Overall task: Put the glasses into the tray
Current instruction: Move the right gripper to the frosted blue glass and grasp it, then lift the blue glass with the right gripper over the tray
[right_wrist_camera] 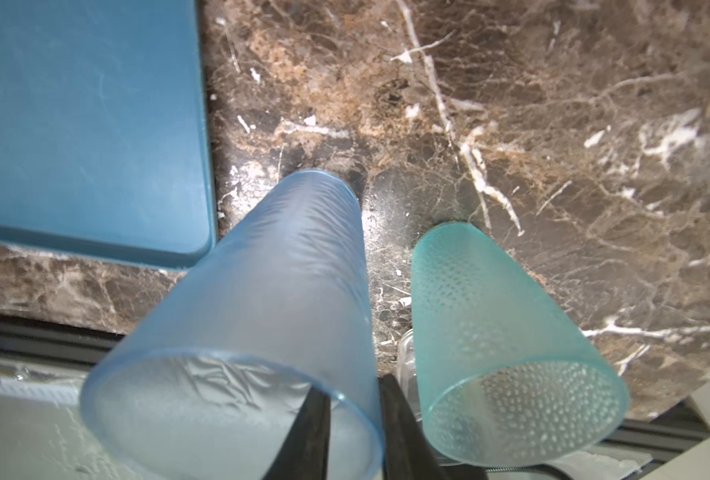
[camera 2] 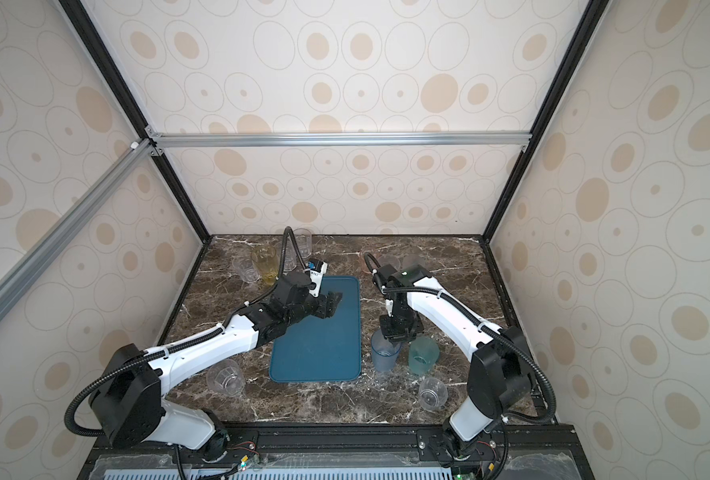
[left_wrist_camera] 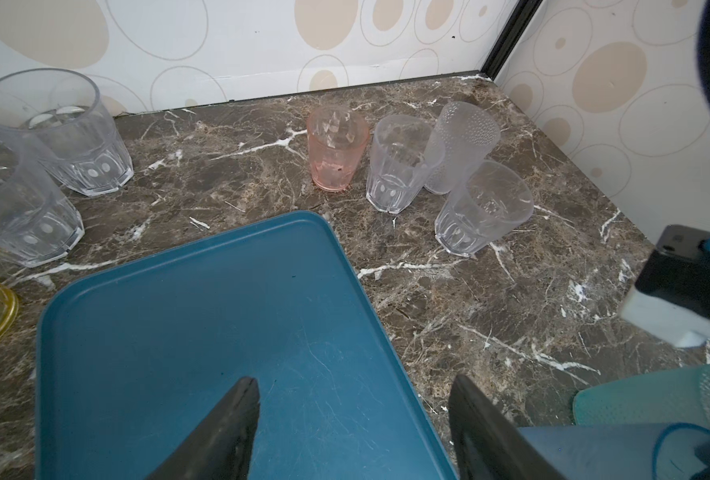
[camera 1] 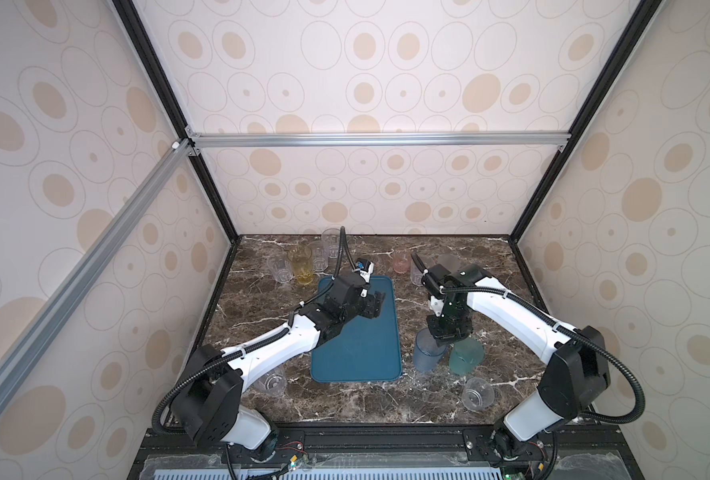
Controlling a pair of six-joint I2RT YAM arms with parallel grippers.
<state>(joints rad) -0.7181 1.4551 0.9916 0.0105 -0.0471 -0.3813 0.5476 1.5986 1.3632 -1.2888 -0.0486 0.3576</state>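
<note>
The right gripper [right_wrist_camera: 355, 399] comes down from above on the blue glass [right_wrist_camera: 282, 270]. One finger is inside the mouth and the other outside, and they are pinched nearly together on the rim wall. The outer finger stands in the gap between this glass and the teal glass [right_wrist_camera: 490, 311] just beside it. In both top views the blue glass [camera 1: 426, 357] stands upright on the counter [camera 1: 386, 399], close to the right edge of the tray [camera 1: 357, 353] near its front corner.

The left gripper [left_wrist_camera: 353, 382] hovers over the far half of the tray [left_wrist_camera: 158, 332], fingers wide apart with nothing between them.

The other glasses stand on the counter around the tray. A yellow glass [camera 1: 301, 266] and several clear ones are grouped at the back left. A pink glass [left_wrist_camera: 336, 145] stands at the back right with two clear ones and a pale dotted one. One clear glass [camera 1: 272, 382] stands at the front left by the left arm, and another [camera 1: 476, 392] at the front right.
</note>
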